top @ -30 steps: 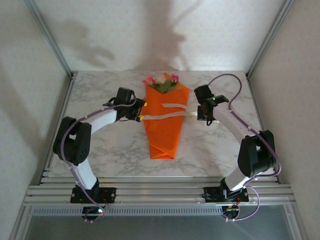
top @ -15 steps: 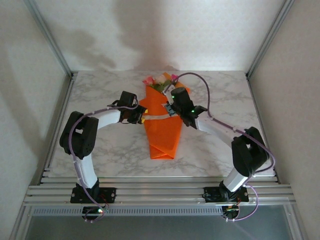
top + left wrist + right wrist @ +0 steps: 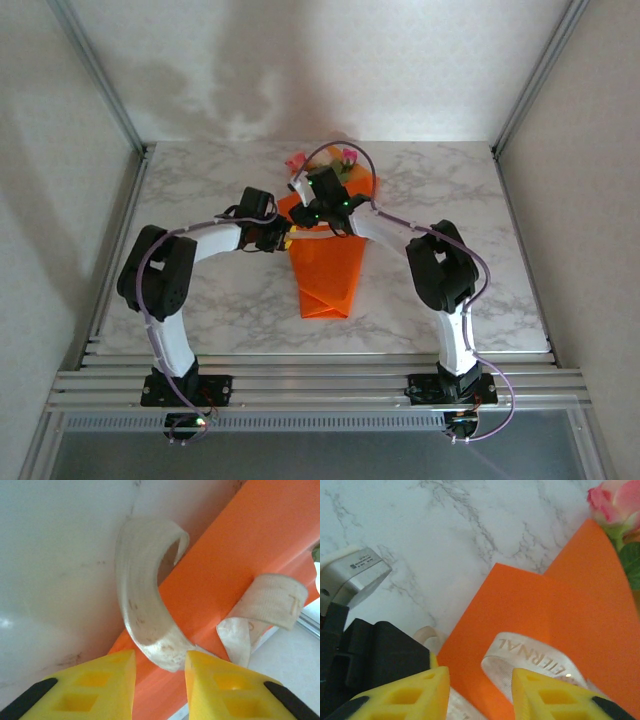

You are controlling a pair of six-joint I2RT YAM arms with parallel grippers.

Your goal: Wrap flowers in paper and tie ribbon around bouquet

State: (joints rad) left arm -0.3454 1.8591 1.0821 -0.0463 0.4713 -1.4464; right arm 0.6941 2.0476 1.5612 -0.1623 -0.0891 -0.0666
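1. Nearest the arm bases lies the pointed tip of the bouquet (image 3: 325,275). Its long axis runs straight away from the bases across the table (image 3: 200,185), with the tip near and the wide mouth far.
2. A little farther along, the ribbon (image 3: 316,232) crosses the orange paper (image 3: 335,255) from side to side, square to that axis.
3. The left gripper (image 3: 283,238) sits at the left edge of the paper, level with the ribbon and pointing in at it. In its wrist view the fingers (image 3: 117,680) stand apart, and a curled loop of ribbon (image 3: 142,615) rises straight ahead of the left gripper (image 3: 160,655), its lower bend dipping into the gap. I judge the loop is not yet pinched.
4. Just beyond, the right gripper (image 3: 306,210) reaches over the bouquet from the right, above the paper's upper left part. In the wrist view the right gripper (image 3: 480,672) has its fingers (image 3: 540,690) parted, and the lettered band of ribbon (image 3: 530,652) curls up off the paper (image 3: 530,600) ahead of them, held by nothing.
5. The left gripper is the closer one to the loose loop, so the next pinch looks like its job.
6. Farthest off, the flowers (image 3: 298,160) poke from the mouth of the paper, and a pink rose (image 3: 615,500) shows past the paper's edge.
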